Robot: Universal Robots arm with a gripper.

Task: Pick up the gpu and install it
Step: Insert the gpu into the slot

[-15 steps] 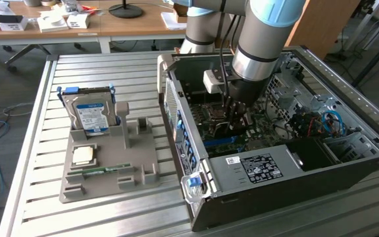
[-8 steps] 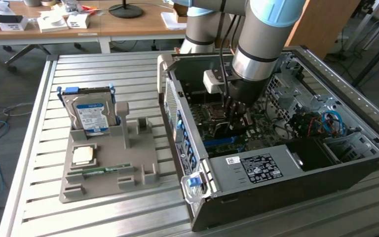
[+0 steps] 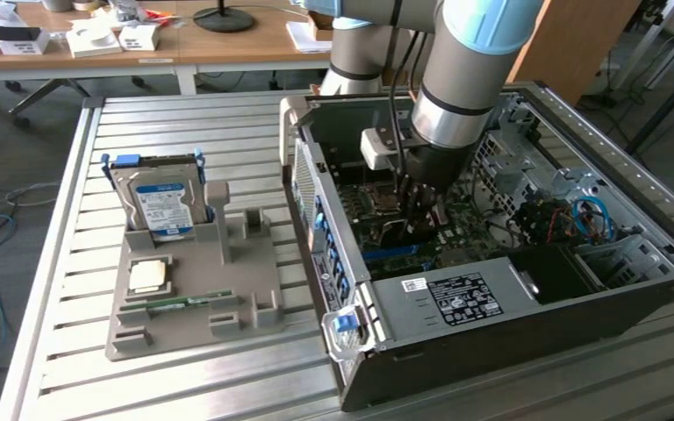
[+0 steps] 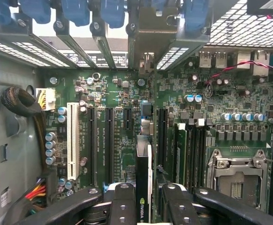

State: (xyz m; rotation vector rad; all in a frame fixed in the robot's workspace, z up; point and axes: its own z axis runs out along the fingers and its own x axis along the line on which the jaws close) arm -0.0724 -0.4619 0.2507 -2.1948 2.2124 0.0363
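Install step in hand: the jaws pinch the gpu edge-on, low inside the open case, just above the motherboard; seating it likely calls for its edge square over one slot.

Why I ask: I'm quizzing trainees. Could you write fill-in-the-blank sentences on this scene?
1. The gripper is shut on the ____.
2. What it holds hangs over the green ____ inside the computer case.
3. The hard drive has a label coloured ____.
Missing words: gpu; motherboard; blue.
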